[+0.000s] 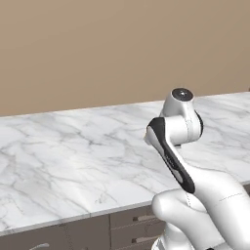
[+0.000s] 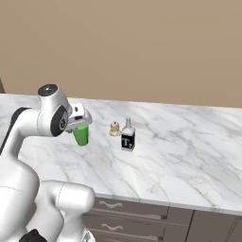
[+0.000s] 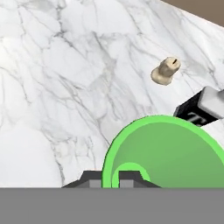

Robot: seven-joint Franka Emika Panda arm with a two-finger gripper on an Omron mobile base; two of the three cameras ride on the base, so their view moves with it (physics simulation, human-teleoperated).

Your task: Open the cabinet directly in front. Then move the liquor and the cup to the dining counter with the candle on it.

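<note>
So the dining counter [image 2: 189, 156] is a long slab of white marble with soft grey veining, smooth and glossy looking, with grey drawer fronts [image 2: 137, 210] and little silver pulls along the near side under it. Going left to right in the right base view: first the gripper [image 2: 81, 124], hanging off the white arm, pinched shut on the rim of the cup [image 2: 81, 135]. The cup is plain bright green, tapered, no handle, and it looks matte like plastic. It sits low over the marble, though I honestly can't tell if its bottom is touching the top or just above it. In the hand view you look right down into the cup's round open mouth, with one dark fingertip [image 3: 127, 178] inside the wall and the other outside it. Next over is a small beige candle [image 2: 114, 128], kind of knobby and rounded, standing on the marble. Just beside that, to its right, is the liquor [image 2: 127, 136], a squat light-grey bottle with a narrow neck and a black label with a white T, upright on the counter.
</note>
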